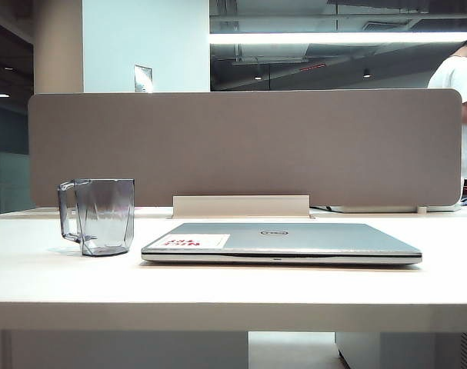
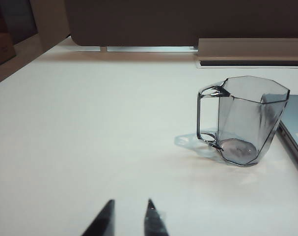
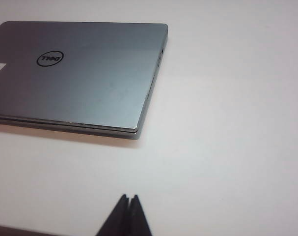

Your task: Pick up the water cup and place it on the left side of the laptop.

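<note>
A pale surface (image 1: 233, 288) ran the width of the exterior view, backed by a long grey-brown partition (image 1: 245, 146). On it lay the laptop (image 1: 283, 242), closed and flat, its round lid logo facing up and a white-and-red sticker (image 1: 195, 241) at its near-left corner. The water cup (image 1: 100, 216) stood upright on the surface just left of the laptop, close to its left edge but apart from it, with the squared handle turned away from the laptop. The cup looked empty.

Neither arm showed in the exterior view. In the left wrist view the left gripper (image 2: 128, 219) sat low over bare surface, well short of the cup, its jaws partly apart and holding nothing. In the right wrist view the right gripper (image 3: 127, 215) hung over the surface near the laptop's right front corner, jaws pressed together and empty.
</note>
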